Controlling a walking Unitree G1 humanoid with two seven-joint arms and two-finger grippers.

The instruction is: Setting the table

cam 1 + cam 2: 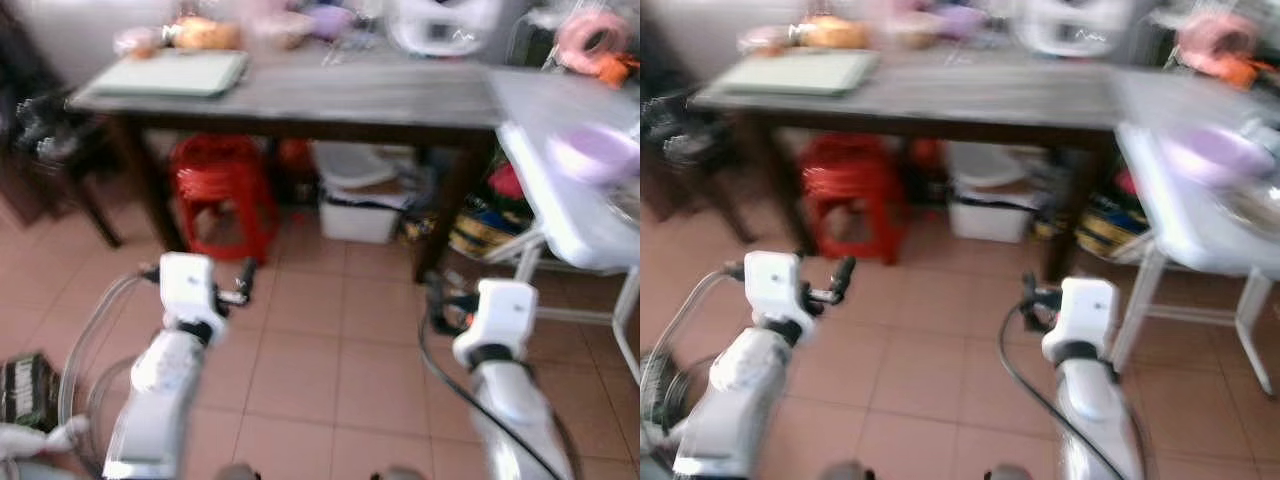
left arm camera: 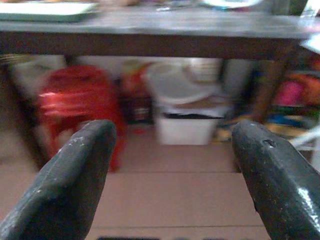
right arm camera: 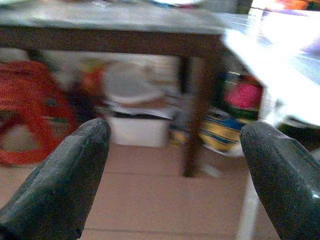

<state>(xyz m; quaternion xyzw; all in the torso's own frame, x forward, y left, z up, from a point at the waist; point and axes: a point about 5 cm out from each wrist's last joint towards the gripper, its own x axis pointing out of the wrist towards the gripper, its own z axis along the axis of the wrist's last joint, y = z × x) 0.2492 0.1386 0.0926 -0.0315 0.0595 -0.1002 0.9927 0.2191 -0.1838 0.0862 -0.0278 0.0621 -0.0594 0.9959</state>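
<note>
Both grippers, left and right, gape wide and empty; table sits straight ahead, well off

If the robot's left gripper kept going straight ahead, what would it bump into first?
Probably the dark table or the things on it. The open left gripper points almost level, at about table-top height, though blur makes depth uncertain.
</note>
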